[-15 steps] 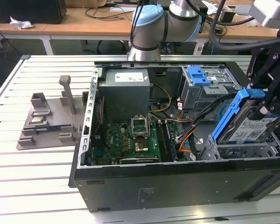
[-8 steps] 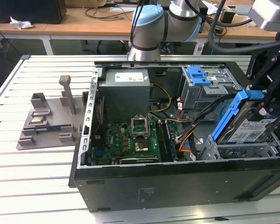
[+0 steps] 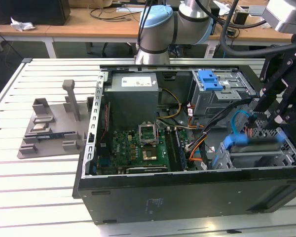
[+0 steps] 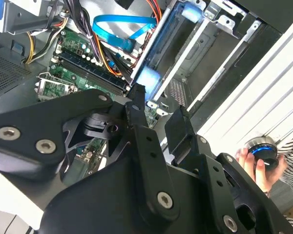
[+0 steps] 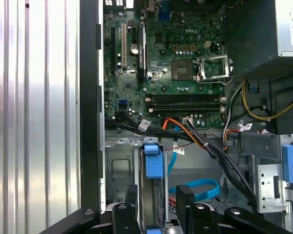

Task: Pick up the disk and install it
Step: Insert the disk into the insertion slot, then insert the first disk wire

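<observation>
Disk (image 5: pixel 153 165) (edge-up) stands in roomy drive bay (image 5: pixel 119 165) beneath gripper (image 5: pixel 157 195).

silver-grey arm (image 3: pixel 195 17) w/ pale-blue joint cap (image 3: pixel 155 22), black cables (image 3: pixel 226 22), matte blk fingers (image 5: pixel 185 200) + linkage (image 4: pixel 146 141), silver screws (image 4: pixel 157 199)

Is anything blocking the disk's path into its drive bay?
Nothing visible does. In the first wrist view the disk stands on edge at the drive bay by the claw; the blue cable loops beside it, not across.
</observation>
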Tool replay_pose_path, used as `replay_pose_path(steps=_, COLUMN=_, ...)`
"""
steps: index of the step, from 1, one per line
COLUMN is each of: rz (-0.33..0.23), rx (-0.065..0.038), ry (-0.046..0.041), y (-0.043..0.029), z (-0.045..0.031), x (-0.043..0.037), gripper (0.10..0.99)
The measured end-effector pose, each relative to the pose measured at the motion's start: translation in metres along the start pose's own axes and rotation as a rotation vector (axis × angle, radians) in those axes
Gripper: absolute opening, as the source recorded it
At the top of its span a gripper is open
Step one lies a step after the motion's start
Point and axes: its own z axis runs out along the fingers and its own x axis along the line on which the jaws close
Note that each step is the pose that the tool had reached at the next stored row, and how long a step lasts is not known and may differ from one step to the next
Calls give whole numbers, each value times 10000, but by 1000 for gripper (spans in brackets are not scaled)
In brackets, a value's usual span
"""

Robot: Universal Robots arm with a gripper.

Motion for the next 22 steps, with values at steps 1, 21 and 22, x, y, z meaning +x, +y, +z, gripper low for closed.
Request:
replay_pose_path(steps=1, rz=0, rx=0, ry=0, y=0, z=0, x=0, gripper=443)
replay_pose_path(steps=21, rz=0, rx=0, ry=0, y=-1, z=11, x=1, gripper=106)
replay_pose_path(steps=22, rz=0, rx=1, ry=0, y=-1, z=12, x=1, gripper=106)
